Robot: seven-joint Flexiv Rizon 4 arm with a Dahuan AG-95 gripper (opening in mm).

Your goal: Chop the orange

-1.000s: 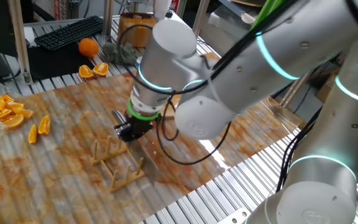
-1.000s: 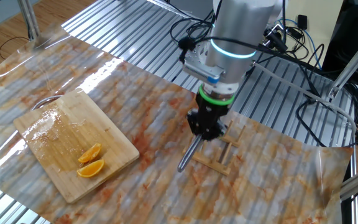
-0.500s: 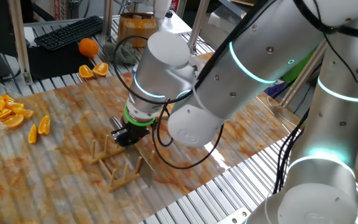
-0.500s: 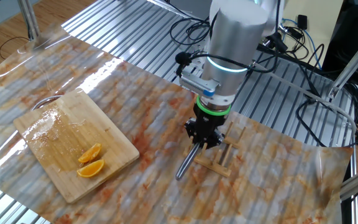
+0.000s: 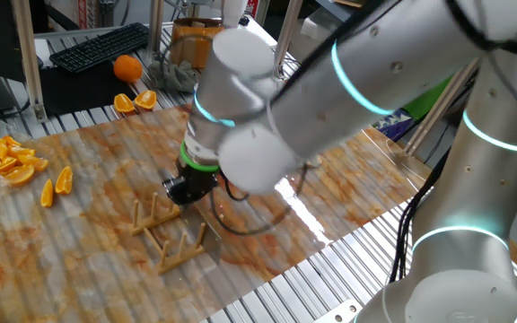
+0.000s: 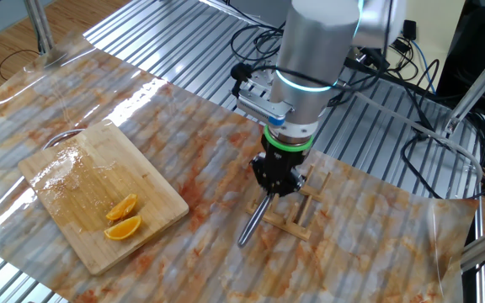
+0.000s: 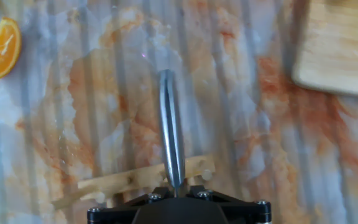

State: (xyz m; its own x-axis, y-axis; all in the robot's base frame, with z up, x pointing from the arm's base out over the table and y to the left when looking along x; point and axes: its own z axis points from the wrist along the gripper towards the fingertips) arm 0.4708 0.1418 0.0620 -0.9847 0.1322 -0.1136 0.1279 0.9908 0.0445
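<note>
Pincer (image 6: 276, 182) hangs over my wooden rack (image 6: 297, 212) with the knife (image 6: 252, 222) at its tips; I think it's clamped, though the jaws are hidden. My orange (image 6: 123, 228) lies on the cutting board (image 6: 74, 181), well off toward the handle's pointing side.

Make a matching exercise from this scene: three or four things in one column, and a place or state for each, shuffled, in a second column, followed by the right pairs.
Things:
1. knife
2. orange pieces
3. wooden rack
4. whole orange

Places or states:
A. on the wooden cutting board
B. beside the keyboard, off the marbled sheet
C. below the gripper, blade slanting down to the sheet
D. on the sheet under the gripper, under the knife

Pairs: 1-C, 2-A, 3-D, 4-B
</note>
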